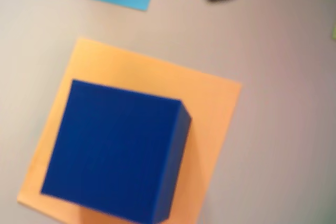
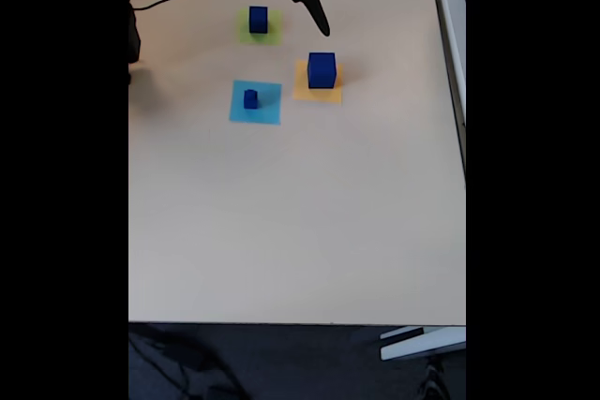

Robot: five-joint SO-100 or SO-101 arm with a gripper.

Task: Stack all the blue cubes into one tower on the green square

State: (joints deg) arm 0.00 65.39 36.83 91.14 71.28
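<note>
In the fixed view three dark-blue cubes stand near the far edge of the beige worktop (image 2: 300, 231). The largest cube (image 2: 322, 70) sits on the orange-yellow square (image 2: 318, 93); a mid-sized cube (image 2: 258, 19) rests on the green square (image 2: 259, 35); a small cube (image 2: 250, 98) is on the light-blue square (image 2: 255, 111). The tool (image 2: 319, 21) hangs above the worktop between the green and orange squares, holding nothing; how far it is open I cannot tell. The wrist view looks down on the largest cube (image 1: 113, 153).

Hand (image 2: 319, 21) aloft, fingers apart.
</note>
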